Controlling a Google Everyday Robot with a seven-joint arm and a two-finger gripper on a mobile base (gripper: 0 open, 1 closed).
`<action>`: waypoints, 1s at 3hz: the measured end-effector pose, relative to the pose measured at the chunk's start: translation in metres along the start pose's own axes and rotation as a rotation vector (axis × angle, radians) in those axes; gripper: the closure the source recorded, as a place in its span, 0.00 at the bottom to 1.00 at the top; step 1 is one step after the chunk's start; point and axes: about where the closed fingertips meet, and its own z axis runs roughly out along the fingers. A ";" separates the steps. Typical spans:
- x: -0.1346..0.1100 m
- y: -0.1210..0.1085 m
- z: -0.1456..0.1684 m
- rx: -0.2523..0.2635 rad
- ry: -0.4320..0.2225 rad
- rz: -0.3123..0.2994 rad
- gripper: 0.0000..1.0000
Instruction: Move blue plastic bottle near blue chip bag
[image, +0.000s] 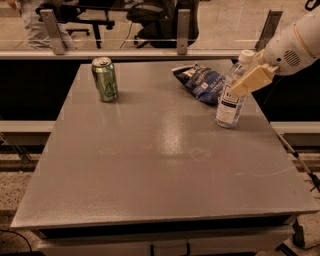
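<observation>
The blue plastic bottle (230, 102), clear with a white cap and a white label, leans slightly at the table's right side with its base on or just above the surface. My gripper (240, 84) reaches in from the upper right. Its cream fingers (252, 78) are opening around the bottle's upper body. The blue chip bag (202, 82), crumpled dark-blue foil with white print, lies flat just left of and behind the bottle, a small gap from it.
A green can (105, 78) stands upright at the back left of the grey table (150, 165). A glass barrier with metal posts (183, 30) runs behind the table's far edge. The table's right edge is close to the bottle.
</observation>
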 end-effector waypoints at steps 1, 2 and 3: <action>0.000 -0.003 0.004 -0.016 -0.005 0.000 0.38; -0.001 -0.003 0.006 -0.026 -0.008 -0.008 0.15; -0.002 -0.003 0.009 -0.030 -0.008 -0.009 0.00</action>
